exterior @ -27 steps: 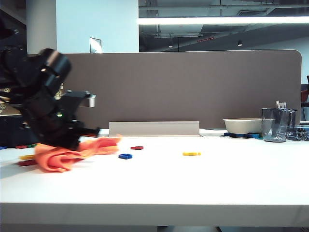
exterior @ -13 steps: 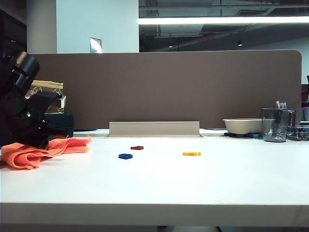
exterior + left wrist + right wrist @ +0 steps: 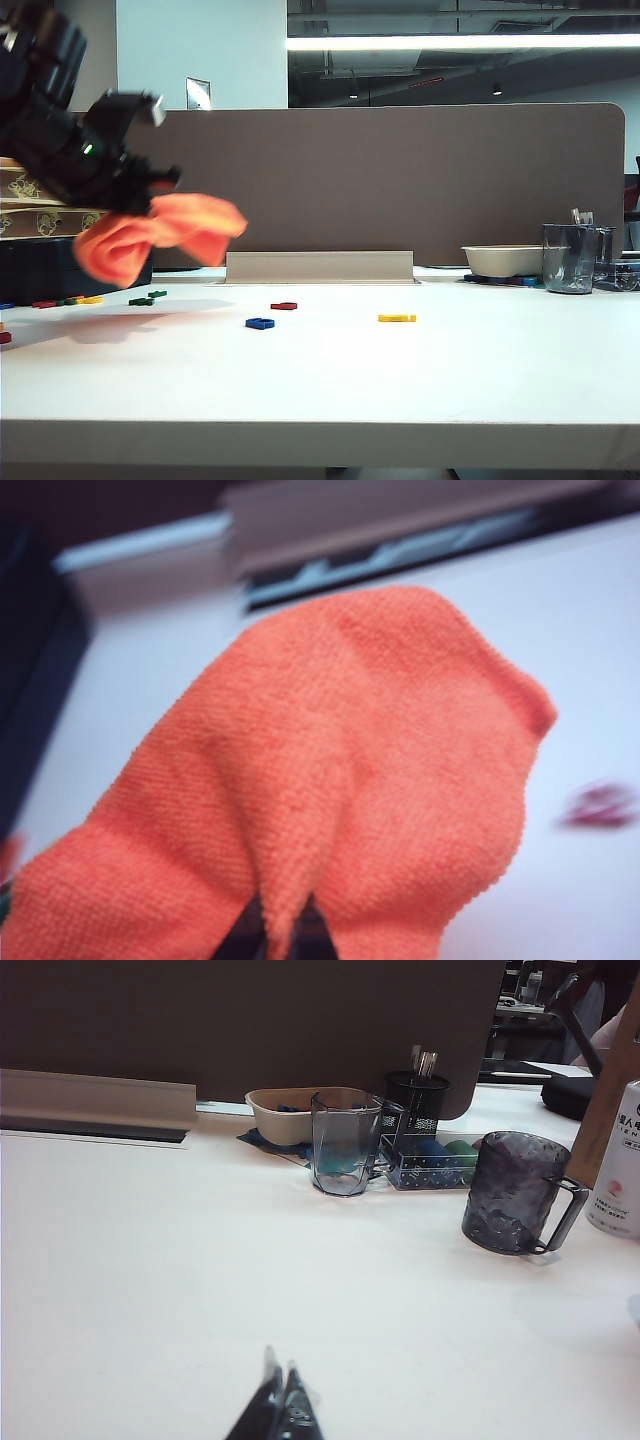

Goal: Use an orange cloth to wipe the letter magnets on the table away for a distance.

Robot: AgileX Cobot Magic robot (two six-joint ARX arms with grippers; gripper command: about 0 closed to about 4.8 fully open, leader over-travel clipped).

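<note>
Three letter magnets lie nearest on the tabletop [image 3: 400, 380]: a blue one [image 3: 260, 323], a red one [image 3: 284, 306] and a yellow one [image 3: 397, 318], near the middle. Further back at the left edge sits a cluster of swept magnets [image 3: 90, 299]. Above them the left gripper [image 3: 150, 190] hangs in the air, clamped tight on the orange cloth [image 3: 150, 240], which droops clear of the surface. For the next stroke, I judge it best to lower the cloth flat just beyond the three loose pieces and drag with steady contact. The right gripper [image 3: 280, 1405] rests pinched closed and empty, far right.
</note>
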